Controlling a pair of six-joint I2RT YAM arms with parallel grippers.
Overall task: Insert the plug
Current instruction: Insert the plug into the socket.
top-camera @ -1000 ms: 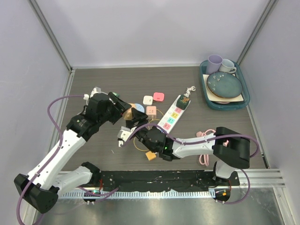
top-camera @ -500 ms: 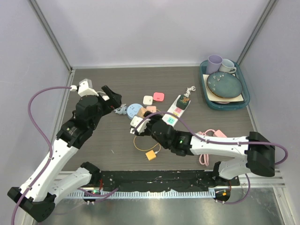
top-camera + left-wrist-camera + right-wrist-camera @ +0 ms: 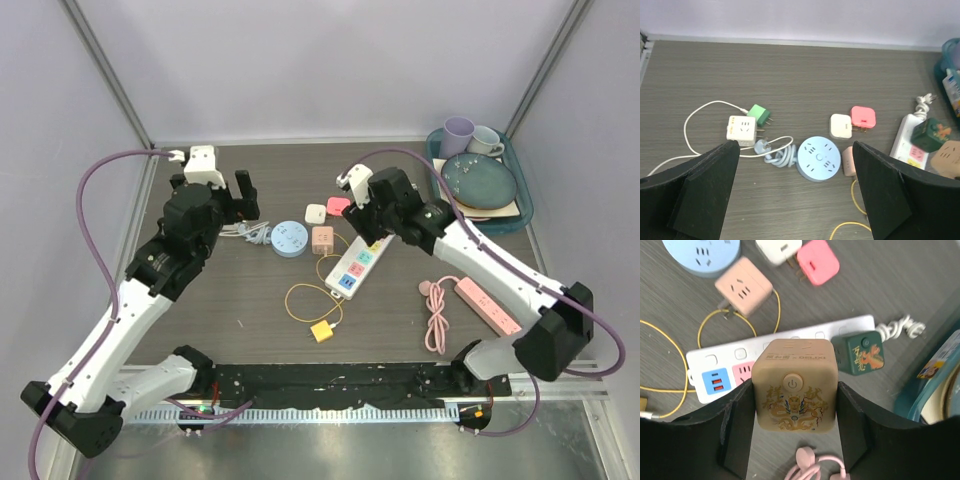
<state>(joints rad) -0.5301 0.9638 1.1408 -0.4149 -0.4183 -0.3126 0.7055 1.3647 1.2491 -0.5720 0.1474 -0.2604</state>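
The left arm point(image 3: 150, 275) hangs over the left part of the table point(image 3: 230, 300), its jaws spread wide and holding nothing. Below them lie a white cube adapter point(image 3: 741, 130) with a thin white cable point(image 3: 700, 112) and, just beside it, a small green plug point(image 3: 759, 114). Right of these sits a smooth, round, pale blue socket disc point(image 3: 819, 159), then a white square adapter point(image 3: 841, 126) touching a coral-pink one point(image 3: 863, 116). A matte pink cube point(image 3: 744, 287) sits nearer. A looped yellow cable with a blocky end point(image 3: 321, 331) lies close to it.

The white power strip point(image 3: 355, 262) runs diagonally, with blue and pink socket panels. A dark green cube point(image 3: 863, 352) with a dragon print sits at its far end. The right jaws grip the tan cube plug point(image 3: 792, 385) by two sides. It has rounded corners, a power button and a gold dragon print, and it sits over the strip just beside the green cube. I cannot tell whether it touches the strip.

Further right lie a pink power strip point(image 3: 487, 305) with its coiled cord point(image 3: 436, 325), and at the far right corner a teal tray point(image 3: 480, 228) with a glazed blue plate point(image 3: 480, 180) and two cups.

The table is dark grey wood-grain laminate, enclosed by plain pale walls.
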